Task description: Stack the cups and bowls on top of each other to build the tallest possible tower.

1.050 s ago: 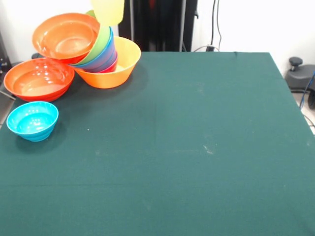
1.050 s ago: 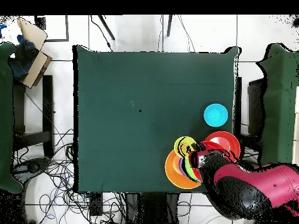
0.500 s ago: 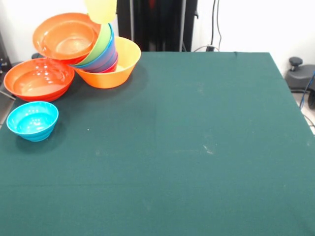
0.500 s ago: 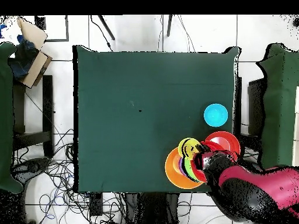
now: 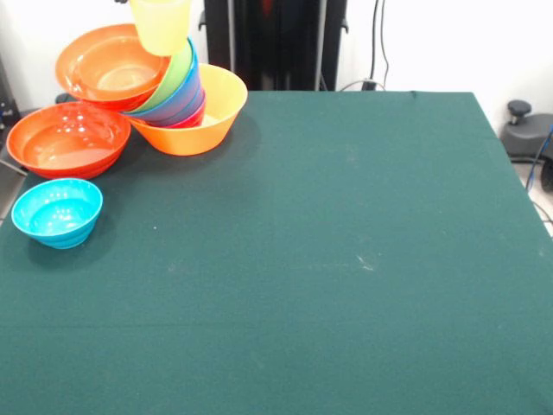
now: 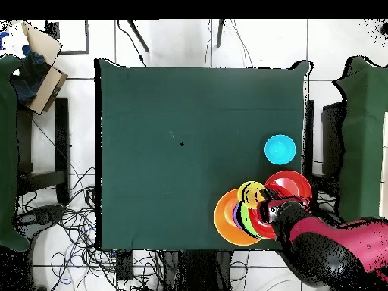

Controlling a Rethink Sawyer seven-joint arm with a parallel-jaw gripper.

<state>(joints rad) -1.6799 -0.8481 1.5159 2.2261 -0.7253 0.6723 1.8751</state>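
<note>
The tower stands at the table's far left in the front view: a wide light-orange bowl holds tilted red, blue and lime green bowls, with an orange bowl leaning on top. The pale-yellow cup hangs over that orange bowl's rim, its top cut off by the picture's edge. In the overhead view the cup shows above the pile, and the gripper at the end of the red arm holds it. A red-orange bowl and a small cyan bowl sit apart on the cloth.
The green cloth-covered table stretches right and toward the camera. All bowls crowd one corner near the table's edge. The red arm reaches in over that corner. Cables and a cardboard box lie on the floor around the table.
The cup has travelled left and down in the front view, from beside the green bowl to over the orange bowl's rim. The arm has shifted with it in the overhead view.
</note>
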